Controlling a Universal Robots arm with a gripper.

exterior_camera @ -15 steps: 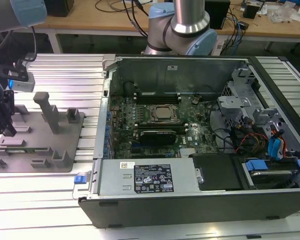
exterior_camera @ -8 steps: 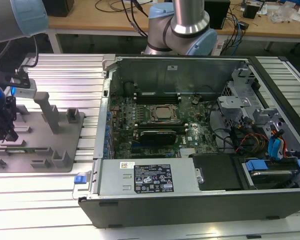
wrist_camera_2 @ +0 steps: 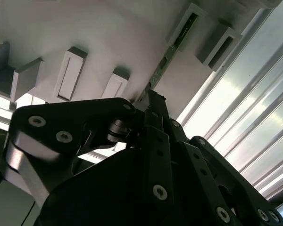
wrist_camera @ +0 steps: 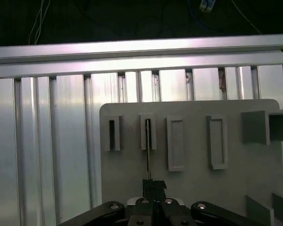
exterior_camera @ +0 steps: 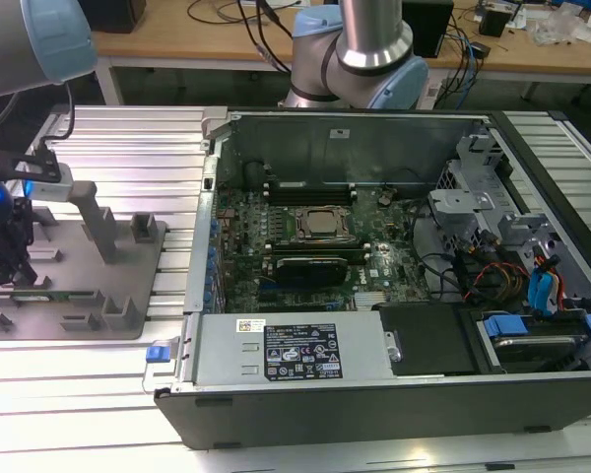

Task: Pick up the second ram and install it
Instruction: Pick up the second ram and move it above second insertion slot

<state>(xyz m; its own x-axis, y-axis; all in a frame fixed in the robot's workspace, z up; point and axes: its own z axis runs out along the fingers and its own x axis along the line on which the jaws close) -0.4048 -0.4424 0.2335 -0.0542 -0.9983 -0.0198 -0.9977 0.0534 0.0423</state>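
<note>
**Exterior view.** The arm (exterior_camera: 372,44) reaches across to the exterior view's left. There the pincer (exterior_camera: 2,261) stands low over the edge of a grey fixture plate (exterior_camera: 128,286). The plate lies on the ribbed aluminium worktop (exterior_camera: 128,138), just beside an open computer case (exterior_camera: 374,394). Inside the case a silver CPU (exterior_camera: 325,224) sits mid-board, and a black expansion card (exterior_camera: 313,266) lies close by it on the near side.

**Second wrist view.** The pincer (wrist_camera_2: 153,101) is narrow, with its black fingers (wrist_camera_2: 154,115) pressed onto the near end of the second ram (wrist_camera_2: 172,52). The ram stands on edge on the fixture plate (wrist_camera_2: 108,33). Its green board and small components are visible, and its far end is seated in a grey slot block (wrist_camera_2: 191,21). Other raised blocks (wrist_camera_2: 70,75) stand on both sides, apart from the ram.

**First wrist view.** The second ram (wrist_camera: 147,150) appears edge-on as a thin dark line. It runs from the slot block (wrist_camera: 147,134) straight to the pincer (wrist_camera: 153,184), whose jaws are closed on its near end. The ram rests in the fixture and has not been lifted out. The fixture plate (wrist_camera: 193,188) sits on the worktop (wrist_camera: 47,141), with the worktop's ribs running past its far edge.
</note>
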